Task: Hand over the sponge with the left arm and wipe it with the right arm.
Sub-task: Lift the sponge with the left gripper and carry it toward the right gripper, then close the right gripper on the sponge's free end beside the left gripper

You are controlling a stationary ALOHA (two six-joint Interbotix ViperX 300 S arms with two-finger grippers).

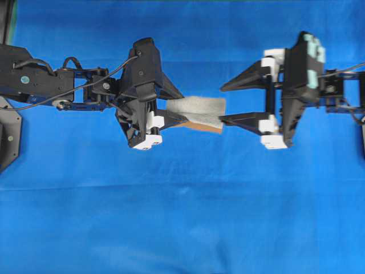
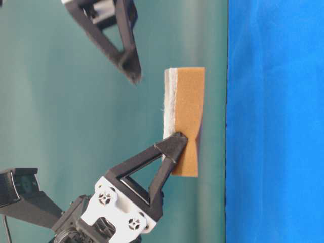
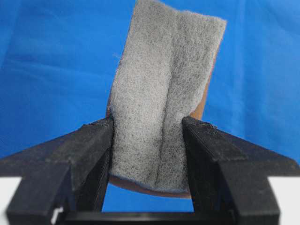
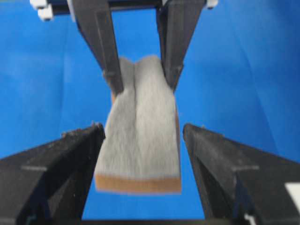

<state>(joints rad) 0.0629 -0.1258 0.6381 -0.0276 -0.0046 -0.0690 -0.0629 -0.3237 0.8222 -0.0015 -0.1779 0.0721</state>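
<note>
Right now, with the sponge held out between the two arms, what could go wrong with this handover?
1. The right gripper stands open around the sponge's free end; if the left gripper lets go first, the sponge may fall onto the blue cloth.
2. The left fingers already pinch a crease into the sponge, so it may bend aside as the right jaws close.

At the centre of the frame hangs the sponge, grey scouring face toward the camera, its orange-brown edge at the bottom. The left end effector reaches down from the top edge, pinching the sponge's upper end. The right end effector frames the lower corners, spread wide, clear of the sponge. Blue worktop lies behind.
</note>
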